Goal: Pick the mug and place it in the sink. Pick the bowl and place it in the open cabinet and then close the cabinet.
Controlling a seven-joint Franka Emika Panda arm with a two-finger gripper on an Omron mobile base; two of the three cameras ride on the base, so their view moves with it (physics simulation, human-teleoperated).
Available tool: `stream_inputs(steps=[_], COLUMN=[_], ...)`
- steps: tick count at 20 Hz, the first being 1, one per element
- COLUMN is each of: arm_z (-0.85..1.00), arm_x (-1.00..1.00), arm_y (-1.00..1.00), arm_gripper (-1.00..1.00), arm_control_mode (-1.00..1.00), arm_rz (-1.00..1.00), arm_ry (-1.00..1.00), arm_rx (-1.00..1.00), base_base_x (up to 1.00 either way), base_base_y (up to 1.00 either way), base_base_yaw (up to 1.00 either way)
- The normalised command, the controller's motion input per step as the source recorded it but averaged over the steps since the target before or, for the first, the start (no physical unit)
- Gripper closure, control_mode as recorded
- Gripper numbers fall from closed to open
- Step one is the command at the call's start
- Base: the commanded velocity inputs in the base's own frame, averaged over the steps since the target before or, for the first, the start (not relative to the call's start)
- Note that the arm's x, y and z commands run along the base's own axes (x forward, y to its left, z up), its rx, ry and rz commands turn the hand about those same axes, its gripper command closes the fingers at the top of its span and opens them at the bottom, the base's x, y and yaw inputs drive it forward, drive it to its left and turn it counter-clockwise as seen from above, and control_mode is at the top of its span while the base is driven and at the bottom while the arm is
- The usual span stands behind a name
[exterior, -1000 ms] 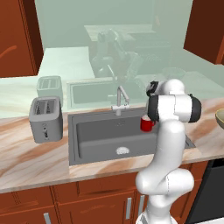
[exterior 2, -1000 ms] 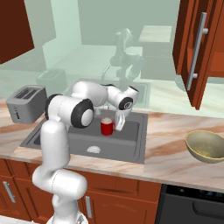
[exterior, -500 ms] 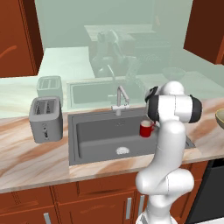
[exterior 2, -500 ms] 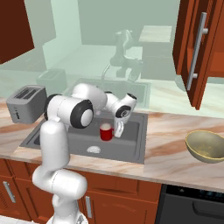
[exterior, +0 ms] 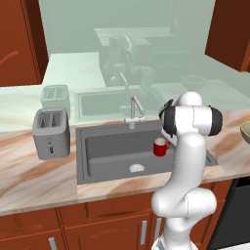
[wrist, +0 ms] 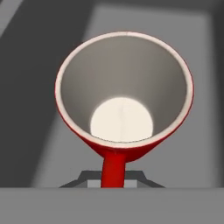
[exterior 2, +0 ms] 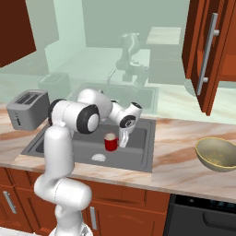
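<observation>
The red mug (exterior: pixel 159 146) (exterior 2: pixel 110 142) hangs upright inside the dark grey sink (exterior: pixel 107 151) (exterior 2: pixel 138 143), right of the round drain. Whether it touches the basin floor I cannot tell. My gripper (exterior 2: pixel 123 140) (wrist: pixel 113 178) is shut on the mug's handle; the hand view looks straight down into the mug's pale interior (wrist: pixel 124 96). On the counter to the right of the sink sits the olive-tan bowl (exterior 2: pixel 216 154) (exterior: pixel 245 132). Above it, the reddish-brown wall cabinet (exterior 2: pixel 209 50) stands with its door open.
A grey toaster (exterior: pixel 50 133) (exterior 2: pixel 26 108) stands on the marble counter left of the sink. The silver faucet (exterior: pixel 133 110) rises behind the basin, close to my arm. A dark oven front is below the counter at the right.
My gripper has carried the mug a little downward, deeper into the sink basin. Bowl, toaster and cabinet door have not moved.
</observation>
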Motion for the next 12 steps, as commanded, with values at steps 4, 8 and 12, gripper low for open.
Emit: stream_inputs(steps=[4, 8, 12], arm_z=[-0.11, -0.20, -0.30], arm_x=[0.24, 0.22, 0.17], arm_y=[0.09, 0.08, 0.14], arm_gripper=[1.00, 1.00, 1.00], arm_control_mode=[-1.00, -1.00, -1.00], arm_rz=[0.00, 0.00, 0.00], arm_ry=[0.00, 0.00, 0.00], arm_rx=[0.00, 0.00, 0.00], base_base_x=[0.00, 0.00, 0.00], base_base_y=[0.00, 0.00, 0.00], base_base_yaw=[0.00, 0.00, 0.00])
